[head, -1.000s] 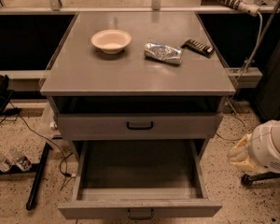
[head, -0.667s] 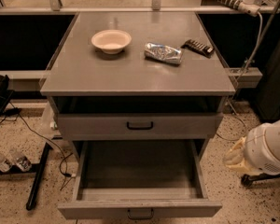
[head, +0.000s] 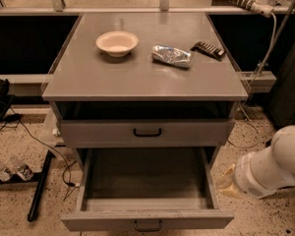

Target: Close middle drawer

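Note:
The middle drawer [head: 146, 219] of the grey metal cabinet [head: 142, 82] is pulled far out toward me. Its inside is empty and its small black pull [head: 148, 225] sits at the bottom edge of the view. The first drawer [head: 147, 132], above it, stands slightly out and has a black handle. The third drawer is hidden below. My white arm [head: 273, 168] comes in from the right. Its tan gripper end [head: 226, 182] is low, just right of the open drawer's right side wall, and does not touch it.
On the cabinet top lie a white bowl [head: 117, 43], a crumpled silver bag [head: 172, 55] and a dark flat bar [head: 209, 49]. Cables and a black pole [head: 39, 186] lie on the speckled floor at left. A white hose [head: 265, 38] hangs at right.
My arm has moved left and a little down, closer to the right side of the open middle drawer. The drawers have not moved.

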`<act>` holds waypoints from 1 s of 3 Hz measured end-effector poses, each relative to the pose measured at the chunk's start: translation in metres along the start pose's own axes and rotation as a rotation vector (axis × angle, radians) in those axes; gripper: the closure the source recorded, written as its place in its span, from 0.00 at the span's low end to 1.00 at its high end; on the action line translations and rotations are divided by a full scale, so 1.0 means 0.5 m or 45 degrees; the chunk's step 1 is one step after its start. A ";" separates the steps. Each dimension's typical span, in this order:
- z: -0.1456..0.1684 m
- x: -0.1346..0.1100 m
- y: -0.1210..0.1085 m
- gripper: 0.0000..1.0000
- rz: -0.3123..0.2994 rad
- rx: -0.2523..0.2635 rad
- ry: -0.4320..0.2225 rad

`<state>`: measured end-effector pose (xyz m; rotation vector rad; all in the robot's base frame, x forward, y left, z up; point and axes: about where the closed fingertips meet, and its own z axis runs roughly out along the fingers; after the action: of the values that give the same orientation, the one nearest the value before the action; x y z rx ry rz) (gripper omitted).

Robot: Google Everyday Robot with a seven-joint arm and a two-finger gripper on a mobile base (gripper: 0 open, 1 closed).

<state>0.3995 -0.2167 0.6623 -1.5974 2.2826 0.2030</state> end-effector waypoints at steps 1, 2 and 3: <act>0.102 0.013 0.017 1.00 0.056 0.000 -0.082; 0.184 0.015 0.003 1.00 0.117 0.062 -0.183; 0.186 0.012 0.009 1.00 0.106 0.052 -0.181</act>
<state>0.4118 -0.1914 0.5736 -1.4215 2.2312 0.2800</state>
